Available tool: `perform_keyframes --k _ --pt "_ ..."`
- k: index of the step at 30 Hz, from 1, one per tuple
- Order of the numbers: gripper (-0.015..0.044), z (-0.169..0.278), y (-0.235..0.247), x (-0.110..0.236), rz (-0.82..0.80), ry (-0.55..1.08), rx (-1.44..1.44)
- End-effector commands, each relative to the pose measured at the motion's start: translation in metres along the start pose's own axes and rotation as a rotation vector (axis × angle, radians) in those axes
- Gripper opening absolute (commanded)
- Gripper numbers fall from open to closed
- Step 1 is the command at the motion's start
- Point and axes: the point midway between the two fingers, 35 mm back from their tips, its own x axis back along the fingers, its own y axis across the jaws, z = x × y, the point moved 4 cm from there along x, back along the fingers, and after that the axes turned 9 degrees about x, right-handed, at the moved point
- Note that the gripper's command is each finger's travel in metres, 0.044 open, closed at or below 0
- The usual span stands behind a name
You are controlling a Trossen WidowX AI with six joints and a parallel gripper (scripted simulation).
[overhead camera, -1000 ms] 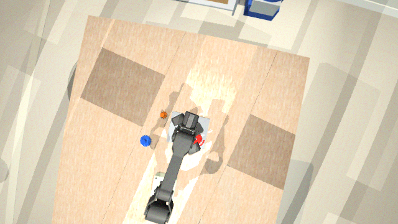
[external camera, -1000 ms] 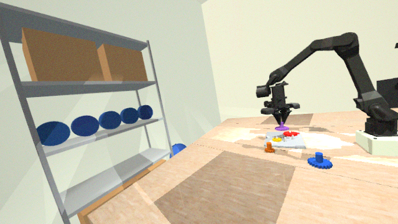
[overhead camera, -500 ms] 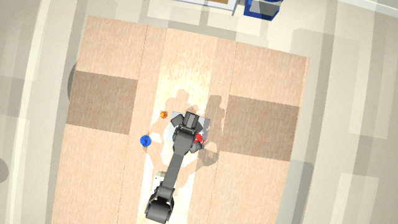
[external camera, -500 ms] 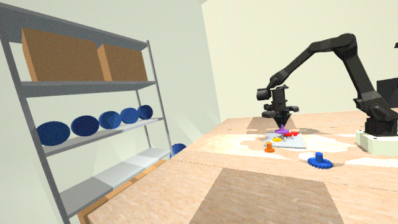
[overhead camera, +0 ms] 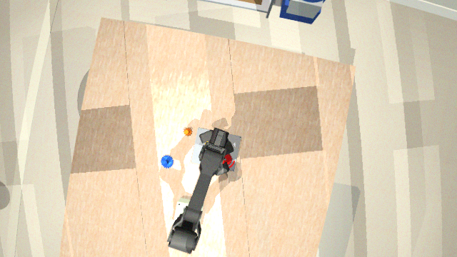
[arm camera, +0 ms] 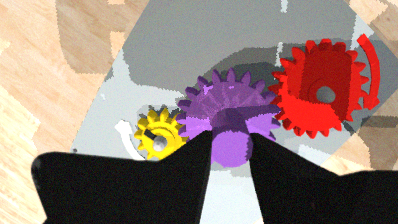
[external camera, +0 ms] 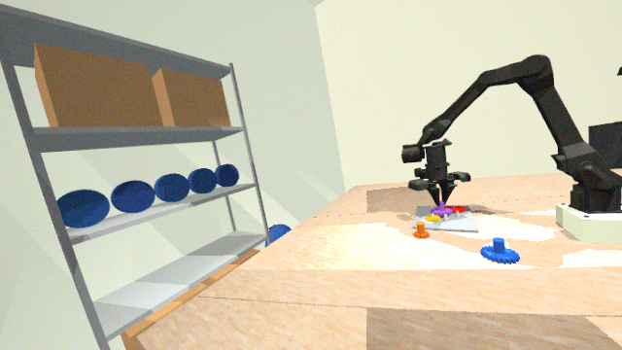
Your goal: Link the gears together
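My gripper (external camera: 442, 201) (arm camera: 230, 139) is shut on the handle of the purple gear (external camera: 441, 211) (arm camera: 227, 97), low over the grey board (external camera: 459, 226) (arm camera: 150, 60). In the wrist view the purple gear lies between the yellow gear (arm camera: 160, 134) (external camera: 432, 218) and the red gear (arm camera: 320, 115) (external camera: 458, 209) (overhead camera: 227, 159), its rim at or very near the teeth of both. Whether it sits flat on a peg is hidden. The loose orange gear (overhead camera: 188, 131) (external camera: 421, 230) and blue gear (overhead camera: 167, 161) (external camera: 500, 253) stand on the table.
The red arrow (arm camera: 372, 75) curves beside the red gear and the white arrow (arm camera: 129, 140) beside the yellow gear. Pale pegs show on the board in the exterior view, too small to place exactly. The arm (overhead camera: 205, 182) covers much of the board from above.
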Motion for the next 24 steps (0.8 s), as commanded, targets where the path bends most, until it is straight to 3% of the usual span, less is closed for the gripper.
perform_keyframes --k 1,8,24 --pt "0.0000 0.0002 -0.0010 -0.0018 0.005 0.000 -0.064" --pt "0.0000 -0.0007 -0.0010 -0.0026 0.005 0.000 -0.082" --pt "0.0000 0.0003 -0.0014 -0.0061 0.005 0.000 0.184"
